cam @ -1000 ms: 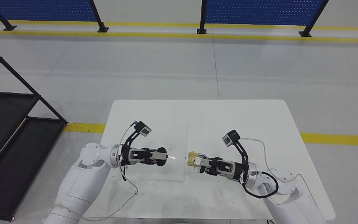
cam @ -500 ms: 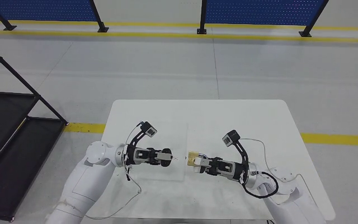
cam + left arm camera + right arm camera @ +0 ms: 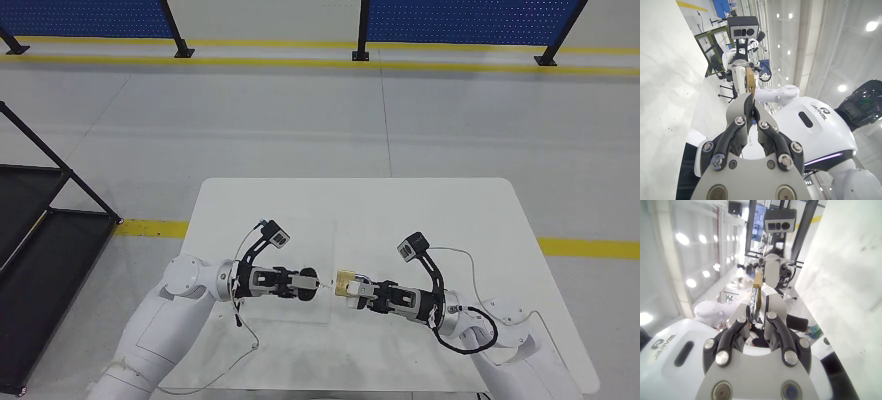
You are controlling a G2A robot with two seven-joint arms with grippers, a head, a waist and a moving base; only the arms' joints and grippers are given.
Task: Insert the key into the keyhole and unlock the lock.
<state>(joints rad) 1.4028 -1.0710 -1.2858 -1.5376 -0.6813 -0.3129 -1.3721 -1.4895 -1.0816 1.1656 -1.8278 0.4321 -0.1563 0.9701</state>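
Brass lock in right end effector, left end effector pinching key beside it

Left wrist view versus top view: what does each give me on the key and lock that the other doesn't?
Left wrist view adds: the keyhole in the lock end face, straight ahead of the shut left gripper. Top view adds: the place, above the table near its front middle, and the key tip poking from the left gripper close to the lock; touching or not, I cannot tell. Shared: the brass lock held in the right gripper, the left gripper facing it.
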